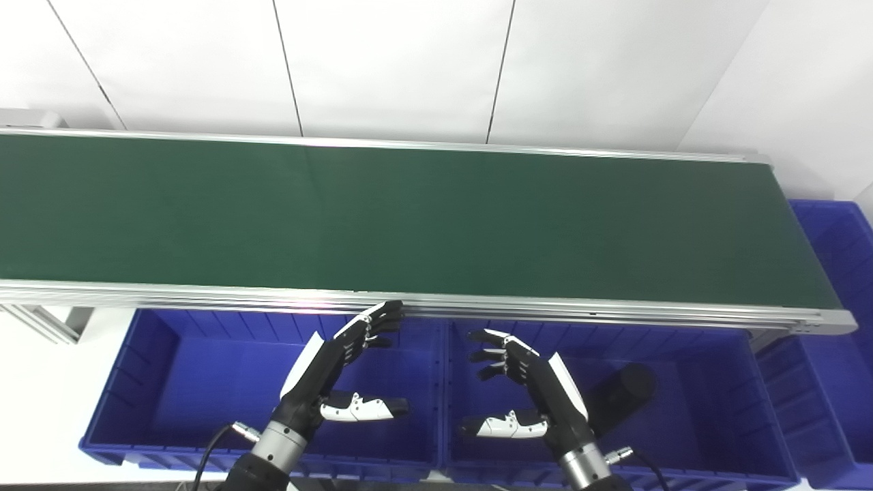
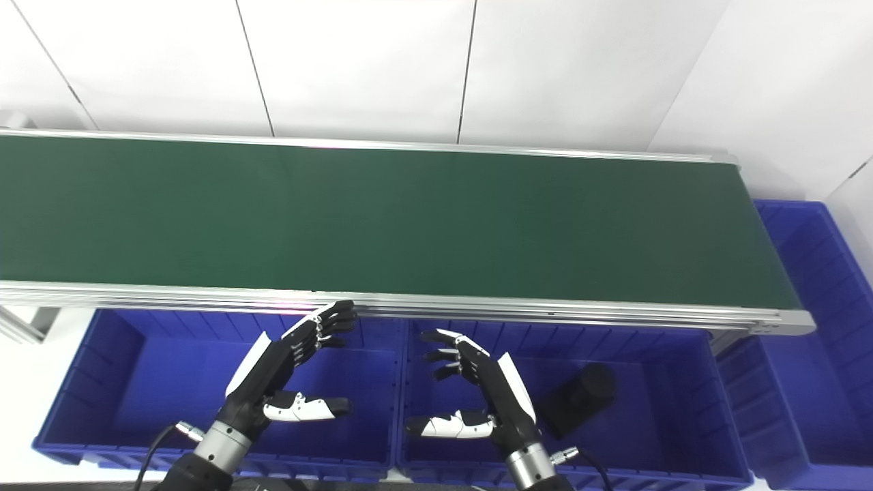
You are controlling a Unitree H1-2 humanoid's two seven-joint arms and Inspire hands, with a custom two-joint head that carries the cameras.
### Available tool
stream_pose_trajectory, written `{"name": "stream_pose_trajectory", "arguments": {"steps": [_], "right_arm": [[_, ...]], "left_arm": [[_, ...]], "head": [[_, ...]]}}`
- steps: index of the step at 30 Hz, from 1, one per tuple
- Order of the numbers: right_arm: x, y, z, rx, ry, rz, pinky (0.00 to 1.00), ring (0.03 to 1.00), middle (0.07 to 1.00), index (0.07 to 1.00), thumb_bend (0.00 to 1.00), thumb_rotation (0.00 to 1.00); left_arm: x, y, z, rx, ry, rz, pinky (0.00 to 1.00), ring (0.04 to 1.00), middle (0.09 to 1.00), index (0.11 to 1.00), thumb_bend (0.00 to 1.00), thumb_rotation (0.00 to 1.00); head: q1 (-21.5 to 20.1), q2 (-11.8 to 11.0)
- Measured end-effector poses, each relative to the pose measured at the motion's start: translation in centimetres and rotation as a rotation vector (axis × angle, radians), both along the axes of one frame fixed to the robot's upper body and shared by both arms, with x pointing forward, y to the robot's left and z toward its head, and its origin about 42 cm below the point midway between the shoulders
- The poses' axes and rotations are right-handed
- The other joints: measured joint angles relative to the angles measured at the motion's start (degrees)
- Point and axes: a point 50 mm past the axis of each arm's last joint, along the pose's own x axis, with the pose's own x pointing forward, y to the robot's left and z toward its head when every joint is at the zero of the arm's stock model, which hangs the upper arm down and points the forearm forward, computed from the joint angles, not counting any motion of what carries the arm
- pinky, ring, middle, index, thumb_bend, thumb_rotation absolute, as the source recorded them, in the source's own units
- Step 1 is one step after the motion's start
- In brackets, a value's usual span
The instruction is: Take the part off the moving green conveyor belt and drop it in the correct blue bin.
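Matt green belt [image 1: 423, 218], brushed-metal rails [image 1: 477, 308], glossy blue plastic bins [image 1: 123, 382], matt black cylinder [image 1: 624, 392].

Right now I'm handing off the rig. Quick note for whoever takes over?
Left hand: open, holding nothing, over the left bin, fingertips near the conveyor rail.
Right hand: open, holding nothing, over the middle bin.
Belt: no part on it in view.
Black cylinder lies in the middle bin, right of the right hand.
A third bin sits at the belt's right end.
Done: one part looks binned. Left: wait for the next part, pick it and bin it.
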Motion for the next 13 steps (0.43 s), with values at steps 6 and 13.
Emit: {"name": "stream_pose_trajectory", "arguments": {"steps": [6,13], "right_arm": [[0.09,-0.17,0.0,0.013,0.007,0.018,0.69,0.797,0.879,0.801,0.92,0.26],[0.46,0.13,0.41,0.05,0.0,0.027,0.69,0.769,0.871,0.812,0.93,0.28]], "left_arm": [[-0.17,-0.26,-0.26,0.013,0.008,-0.025,0.77,0.832,0.852,0.872,0.9,0.43],[-0.4,-0.72,-0.59,0.02,0.019,-0.041,0.77,0.832,0.858,0.873,0.92,0.46]], "head": [[-0.09,-0.44],[0.09,-0.88]]}}
